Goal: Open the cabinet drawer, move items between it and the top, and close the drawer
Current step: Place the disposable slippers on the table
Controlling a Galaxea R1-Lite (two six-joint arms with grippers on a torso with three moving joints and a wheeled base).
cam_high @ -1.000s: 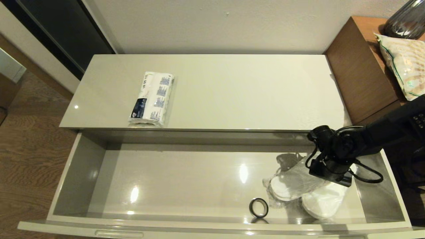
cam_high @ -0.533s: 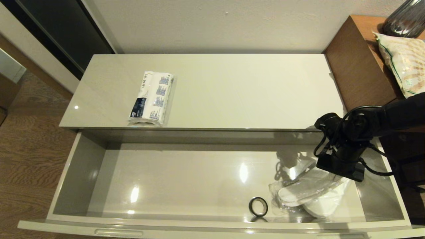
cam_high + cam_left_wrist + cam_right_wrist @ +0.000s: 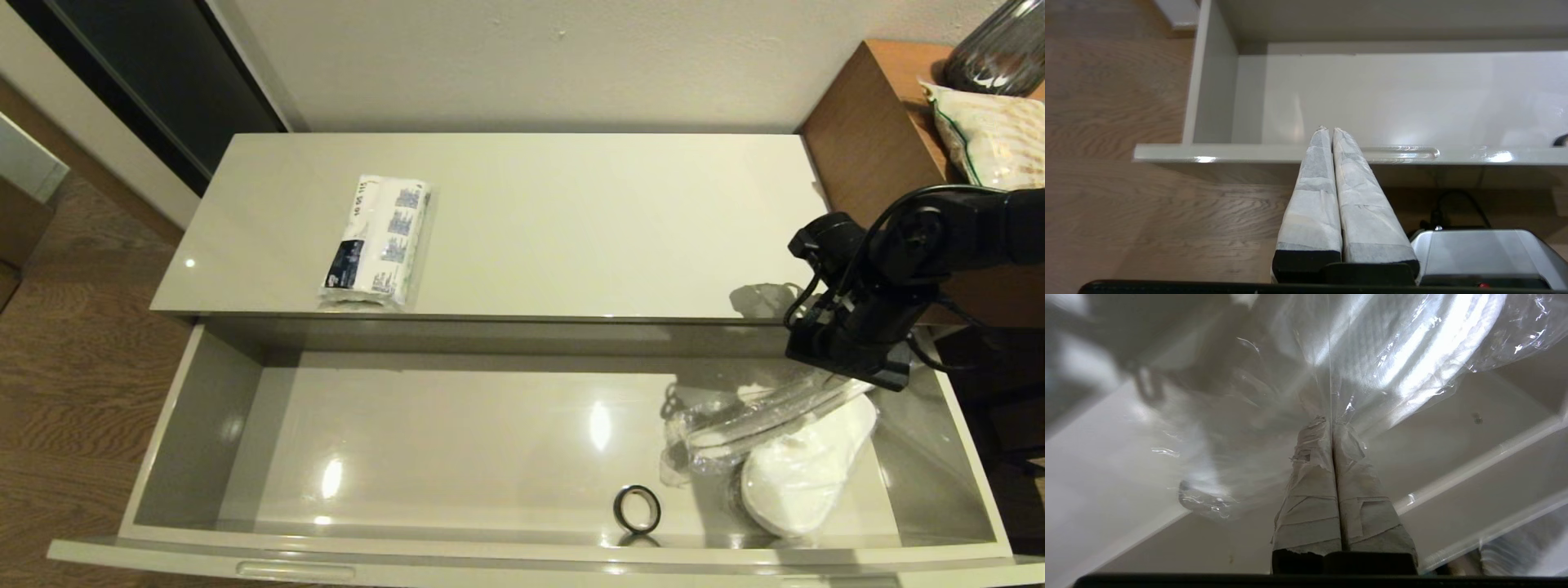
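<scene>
The long grey-beige cabinet drawer (image 3: 196,425) stands pulled open below the glossy cream top (image 3: 571,229). A white tissue pack (image 3: 374,242) with a dark blue label lies on the top's left part. At the drawer's right end my right gripper (image 3: 1332,420) is shut on the clear plastic of the white slippers (image 3: 796,469), which hang tilted from it, lifted partly off the drawer floor. In the right wrist view the slippers (image 3: 1412,347) stretch away beyond the pinched wrap. My left gripper (image 3: 1328,130) is shut and empty, parked in front of the drawer's front panel (image 3: 1249,153).
A small black ring (image 3: 636,509) lies on the drawer floor, left of the slippers. A brown wooden unit (image 3: 873,163) with a patterned bag (image 3: 1000,135) and a dark glass vase (image 3: 996,53) adjoins the cabinet's right end. Wooden floor lies to the left.
My right gripper has risen and moved back toward the top's right front edge, pulling the slippers' wrap up with it; the slippers now hang stretched and tilted. The left arm is unchanged.
</scene>
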